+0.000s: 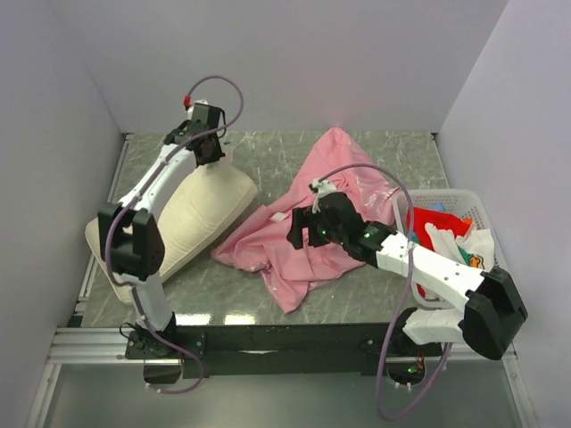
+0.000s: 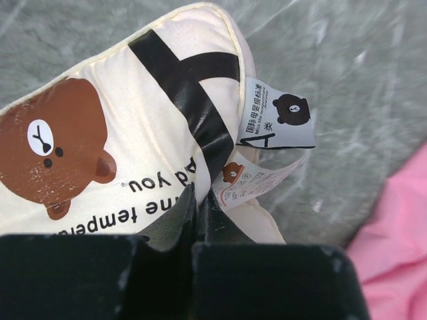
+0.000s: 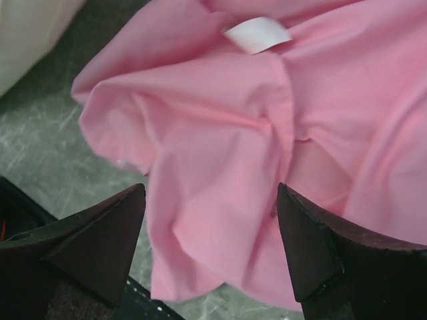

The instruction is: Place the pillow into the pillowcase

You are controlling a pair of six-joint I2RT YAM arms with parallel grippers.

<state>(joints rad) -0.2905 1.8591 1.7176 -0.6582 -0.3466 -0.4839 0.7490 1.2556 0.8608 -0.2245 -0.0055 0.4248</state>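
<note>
The cream pillow (image 1: 207, 207) lies at the left of the table, its bear print (image 2: 50, 143) and labels (image 2: 277, 113) facing the left wrist camera. My left gripper (image 1: 214, 157) sits at the pillow's far corner, its jaws (image 2: 198, 193) shut on a fold of the pillow's edge beside the labels. The pink pillowcase (image 1: 332, 178) lies crumpled in the middle of the table. Well above its middle my right gripper (image 1: 299, 230) hangs open, and pink folds (image 3: 220, 133) lie below the gap between its fingers (image 3: 210, 193) without touching either one.
A white basket (image 1: 475, 201) at the right edge holds a red cloth (image 1: 425, 219) and a white printed cloth (image 1: 470, 246). A white tag (image 3: 257, 33) is sewn on the pillowcase. White walls close in the back and both sides.
</note>
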